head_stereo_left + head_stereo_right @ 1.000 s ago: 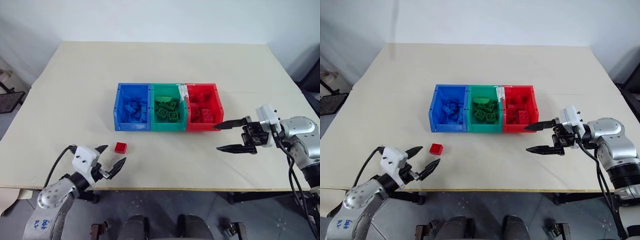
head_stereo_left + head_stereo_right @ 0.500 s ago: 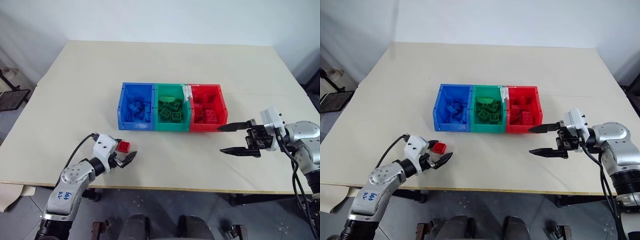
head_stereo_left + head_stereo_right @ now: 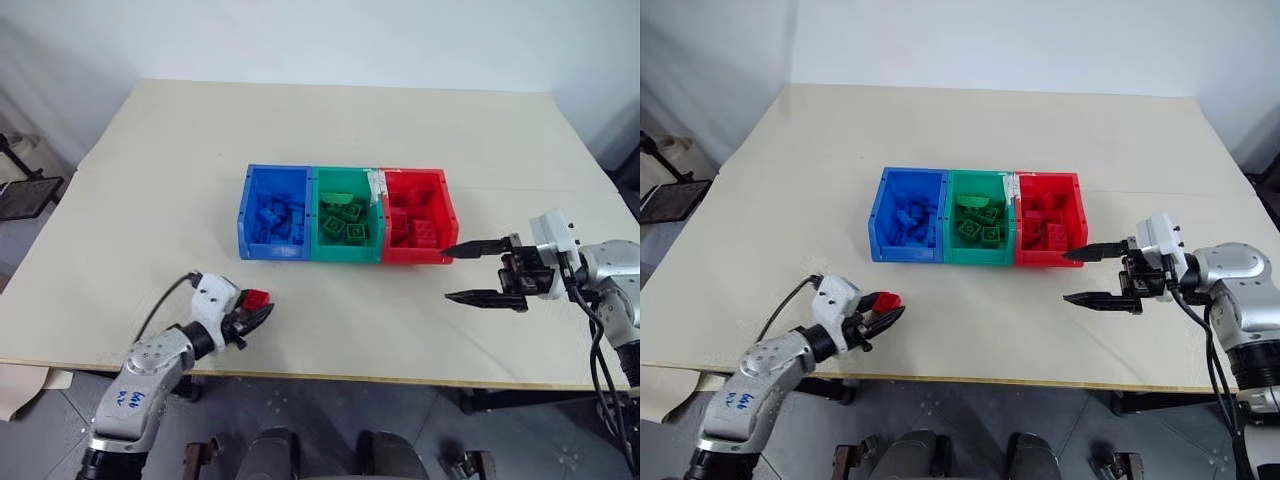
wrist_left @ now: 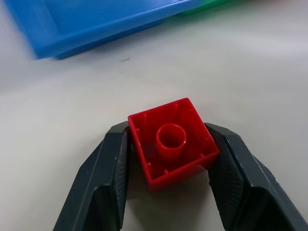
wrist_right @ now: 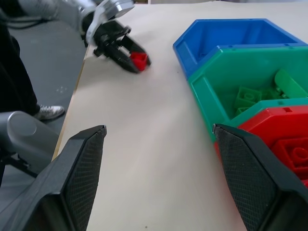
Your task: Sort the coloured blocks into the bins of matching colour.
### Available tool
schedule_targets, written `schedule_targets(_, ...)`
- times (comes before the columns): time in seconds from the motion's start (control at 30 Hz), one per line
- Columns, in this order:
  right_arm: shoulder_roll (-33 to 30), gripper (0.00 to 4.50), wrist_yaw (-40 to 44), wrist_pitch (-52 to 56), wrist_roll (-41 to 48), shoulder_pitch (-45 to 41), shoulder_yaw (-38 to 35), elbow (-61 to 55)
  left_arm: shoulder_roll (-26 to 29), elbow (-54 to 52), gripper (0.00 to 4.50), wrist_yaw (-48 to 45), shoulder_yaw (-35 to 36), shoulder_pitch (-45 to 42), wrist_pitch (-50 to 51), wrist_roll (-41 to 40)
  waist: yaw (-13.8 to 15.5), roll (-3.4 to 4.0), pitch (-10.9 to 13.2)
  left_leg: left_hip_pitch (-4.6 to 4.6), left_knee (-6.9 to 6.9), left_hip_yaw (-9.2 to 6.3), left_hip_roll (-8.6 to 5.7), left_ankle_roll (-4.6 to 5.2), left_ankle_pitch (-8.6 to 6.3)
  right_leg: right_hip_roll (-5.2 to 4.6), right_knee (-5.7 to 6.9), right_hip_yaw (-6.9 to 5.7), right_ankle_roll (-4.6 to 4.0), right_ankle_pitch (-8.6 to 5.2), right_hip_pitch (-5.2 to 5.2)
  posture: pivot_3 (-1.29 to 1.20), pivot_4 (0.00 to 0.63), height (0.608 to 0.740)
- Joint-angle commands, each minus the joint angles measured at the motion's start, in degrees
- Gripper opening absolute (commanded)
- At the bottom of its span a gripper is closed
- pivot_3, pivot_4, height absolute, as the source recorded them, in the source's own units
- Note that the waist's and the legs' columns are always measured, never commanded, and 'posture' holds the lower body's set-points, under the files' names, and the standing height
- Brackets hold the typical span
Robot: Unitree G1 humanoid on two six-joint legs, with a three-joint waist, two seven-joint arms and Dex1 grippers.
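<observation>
Gripping the red block is the step we have in hand: our left gripper pinches it between both fingers, hollow underside turned toward the wrist camera, low over the table and in front of the blue bin, nearer the table's front edge. Our right gripper hangs with fingers spread and nothing between them, just beside the red bin. By our judgement, the next move calls for lifting the block, carrying it past the blue bin and the green bin, and releasing it over the red one, which already holds red blocks.
</observation>
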Motion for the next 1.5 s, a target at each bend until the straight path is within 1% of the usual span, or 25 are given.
schedule_targets(0.03, 0.33, 3.69, 4.52, 1.33, 2.14, 0.43, -4.39, -0.33, -3.19, -2.68, 1.94, -1.90, -3.82, -2.31, -4.69, -1.33, 0.02, -0.04, 0.02, -0.01, 0.00, -0.02, 0.00, 0.00, 0.00, 0.00, -0.01, 0.00, 0.01, 0.00, 0.00, 0.00, 0.150, 0.740)
schedule_targets(0.2, 1.44, 3.69, 3.45, 2.71, 2.70, 3.13, -8.60, -0.91, -8.51, 0.07, 1.94, -0.20, -9.11, -8.78, -7.93, 1.61, -0.01, -0.06, 0.00, 0.00, 0.02, -0.01, -0.01, 0.03, 0.02, 0.06, -0.04, -0.07, 0.03, 0.02, 0.07, 0.00, 0.150, 0.740)
schedule_targets(0.3, 2.10, 3.69, 0.36, 3.32, 3.10, 7.67, -12.78, -1.64, -14.77, 8.60, 1.94, 1.76, -14.58, -18.92, -11.48, 5.92, 0.52, -0.08, 0.01, 0.00, 0.03, -0.01, -0.06, 0.07, 0.08, 0.19, 0.00, -0.20, 0.05, 0.03, 0.11, 0.00, 0.150, 0.740)
schedule_targets(0.47, 3.99, 3.69, -2.98, 4.55, 2.71, 12.11, -16.74, -5.07, -21.18, 21.57, 1.94, 1.37, -16.14, -30.44, -17.24, 7.81, 1.21, -0.07, 0.00, 0.01, -0.02, 0.25, -0.21, 0.19, 0.16, 0.31, -0.03, -0.37, 0.23, 0.12, 0.04, 0.00, 0.150, 0.740)
schedule_targets(0.53, 4.69, 3.69, -4.30, 4.93, 2.55, 13.73, -17.82, -7.08, -23.64, 27.71, 1.94, 0.82, -16.24, -35.15, -20.02, 8.22, 1.32, -0.08, 0.01, 0.00, 0.00, 0.25, -0.18, 0.19, 0.17, 0.37, -0.03, -0.42, 0.23, 0.12, 0.02, 0.00, 0.150, 0.740)
schedule_targets(0.67, 6.05, 3.69, -6.62, 5.49, 2.25, 16.17, -19.76, -10.69, -28.34, 46.40, 1.94, 1.49, -13.86, -47.09, -27.33, 9.42, 1.52, -0.15, 0.05, -0.03, 0.01, 0.27, -0.26, 0.24, 0.19, 0.34, -0.05, -0.42, 0.31, 0.17, 0.00, 0.00, 0.150, 0.740)
schedule_targets(0.77, 6.64, 3.69, -7.76, 5.80, 2.07, 17.65, -20.59, -12.67, -30.24, 58.56, 1.94, 0.35, -12.48, -54.28, -33.29, 9.96, 1.53, -0.19, 0.08, -0.04, -0.01, 0.26, -0.29, 0.24, 0.20, 0.34, -0.06, -0.44, 0.33, 0.17, -0.02, 0.00, 0.150, 0.740)
schedule_targets(0.83, 6.86, 3.69, -8.17, 6.09, 2.07, 18.29, -20.99, -13.59, -31.10, 63.82, 1.94, -1.17, -11.58, -57.16, -36.71, 9.86, 1.51, -0.21, 0.09, -0.06, -0.03, 0.27, -0.30, 0.25, 0.20, 0.34, -0.05, -0.45, 0.33, 0.18, -0.05, 0.00, 0.150, 0.740)
schedule_targets(0.93, 7.29, 3.69, -9.10, 6.42, 2.13, 19.83, -21.60, -15.38, -32.51, 73.88, 1.94, -1.06, -9.09, -64.01, -39.29, 9.61, 1.48, -0.26, 0.12, -0.06, -0.03, 0.27, -0.30, 0.25, 0.20, 0.34, -0.02, -0.46, 0.34, 0.18, -0.08, 0.00, 0.150, 0.740)
schedule_targets(1.0, 7.37, 3.69, -9.61, 6.76, 2.18, 20.58, -21.95, -16.25, -32.95, 78.22, 2.66, -0.96, -8.09, -67.07, -40.52, 9.87, 1.47, -0.31, 0.15, -0.10, -0.03, 0.28, -0.30, 0.26, 0.23, 0.35, -0.03, -0.47, 0.34, 0.18, -0.12, 0.00, 0.150, 0.740)
schedule_targets(1.03, 7.27, 3.69, -9.75, 6.88, 2.15, 20.74, -22.13, -16.39, -32.88, 79.04, 2.86, -0.20, -7.75, -67.70, -42.17, 10.29, 1.46, -0.32, 0.15, -0.10, -0.03, 0.29, -0.32, 0.26, 0.23, 0.34, -0.03, -0.46, 0.35, 0.18, -0.13, 0.00, 0.150, 0.740)
schedule_targets(1.2, 6.73, 3.69, -9.59, 7.43, 1.86, 20.14, -22.48, -15.86, -30.65, 75.63, 4.47, -1.71, -6.91, -64.92, -44.09, 10.52, 1.37, -0.31, 0.15, -0.08, -0.06, 0.27, -0.34, 0.26, 0.23, 0.32, 0.03, -0.46, 0.36, 0.19, -0.14, 0.00, 0.150, 0.740)
schedule_targets(1.3, 6.58, 3.69, -8.96, 7.66, 1.03, 18.12, -21.64, -14.14, -29.52, 71.95, 4.47, -3.25, -7.51, -61.86, -44.05, 11.04, 1.22, -0.31, 0.15, -0.08, -0.05, 0.28, -0.34, 0.26, 0.23, 0.32, 0.06, -0.45, 0.36, 0.19, -0.16, 0.00, 0.150, 0.740)
schedule_targets(1.43, 6.78, 3.69, -7.81, 7.91, -0.08, 14.66, -20.13, -11.98, -28.63, 64.54, 4.47, -4.36, -8.44, -57.15, -41.55, 11.31, 1.13, -0.30, 0.15, -0.08, -0.03, 0.27, -0.32, 0.25, 0.25, 0.34, 0.09, -0.45, 0.36, 0.19, -0.17, 0.00, 0.150, 0.740)
schedule_targets(1.47, 6.85, 3.69, -7.43, 7.93, -0.36, 14.04, -19.86, -11.56, -27.91, 61.17, 4.47, -4.70, -8.81, -55.34, -39.82, 11.33, 1.12, -0.30, 0.15, -0.08, -0.03, 0.27, -0.32, 0.25, 0.25, 0.33, 0.10, -0.45, 0.36, 0.19, -0.17, 0.00, 0.150, 0.740)
schedule_targets(1.5, 6.86, 3.69, -6.92, 7.97, -0.70, 13.19, -19.43, -10.90, -26.42, 55.62, 4.47, -5.25, -9.18, -52.23, -37.01, 11.15, 1.12, -0.30, 0.14, -0.08, -0.03, 0.26, -0.32, 0.25, 0.25, 0.33, 0.11, -0.45, 0.36, 0.19, -0.18, 0.00, 0.150, 0.740)
